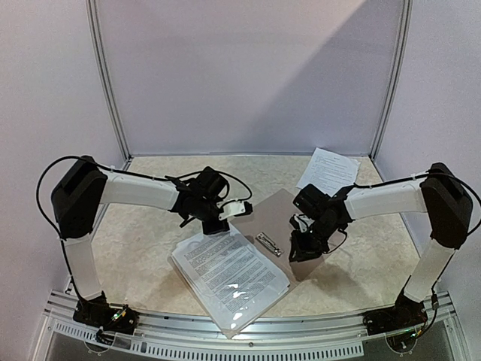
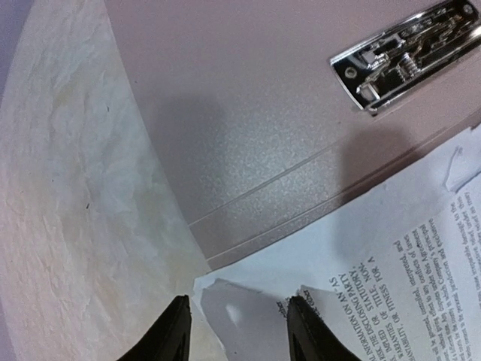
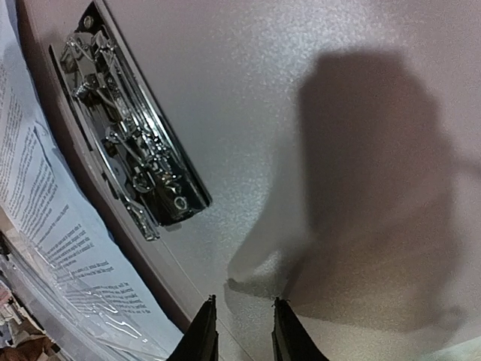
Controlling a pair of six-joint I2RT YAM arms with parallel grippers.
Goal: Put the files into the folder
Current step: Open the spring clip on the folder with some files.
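Room: pale lavender walls (image 1: 248, 75) close off three sides of a table (image 1: 143, 241) with a beige, marbled top; both arm bases are bolted at its near edge.
Middle of the table: the folder (image 1: 276, 209) lies open and flat, turned aslant to the edges, its dull tan-brown inner face upward.
Fastener: a shiny metal clip (image 1: 268, 244) sits on the folder, between the bare half and the half that carries the paper.
Paper: the files (image 1: 225, 274), a stack of white sheets dense with black print, lie on the folder's left half and reach almost to the near edge of the table; clear plastic (image 1: 239, 295) glints over the near end of the stack.
Far right corner: a loose sheet (image 1: 327, 171), also printed, lies alone on the table top, close beside the folder's far corner.
Left arm: the left end effector (image 2: 237, 302) hangs low over the far corner of the stack. Its fingers are spread, and a curled corner of the top sheet shows in the gap between them. Whether either finger touches the paper cannot be told.
Right arm: the right end effector (image 3: 244, 301) hangs low over the bare right half of the folder, near the metal clip. Its fingers stand a narrow gap apart with nothing between them, and its shadow falls on the cover.
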